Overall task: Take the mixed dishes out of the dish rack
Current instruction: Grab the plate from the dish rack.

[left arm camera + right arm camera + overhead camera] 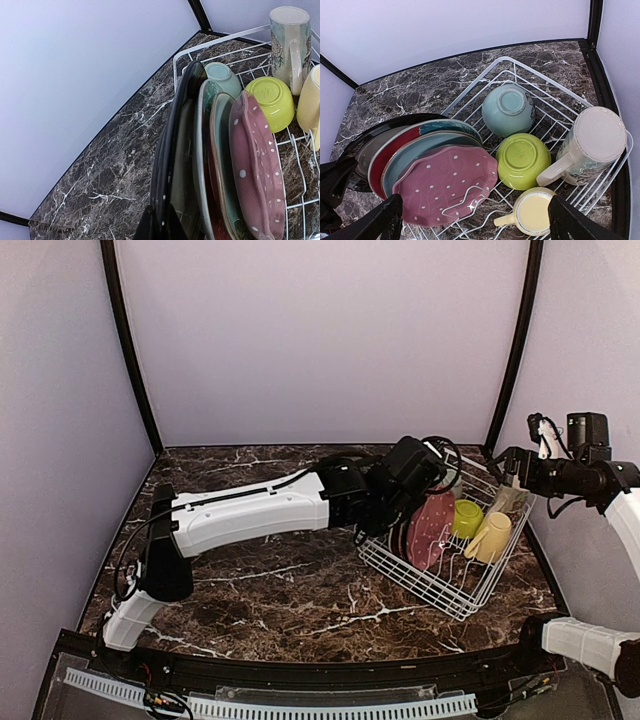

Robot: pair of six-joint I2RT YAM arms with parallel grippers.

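The white wire dish rack (470,585) stands at the right of the table. Several plates stand on edge in it: a dark plate (172,150) outermost, then grey-green (202,150), red (385,160) and maroon-pink dotted (445,185). My left gripper (161,226) is shut on the dark plate's rim, one finger on each face. Beside the plates lie a mint bowl (507,110) and a lime-green bowl (522,160), both upside down, a yellow mug (535,212) upside down and a cream-grey mug (595,137). My right gripper (475,220) hangs open above the rack, holding nothing.
The dark marble table (260,590) stretches to the left of the rack. Pale walls and black corner posts (510,350) close in the back and sides. The rack sits close to the right wall, and the left arm (260,510) reaches across the table's middle.
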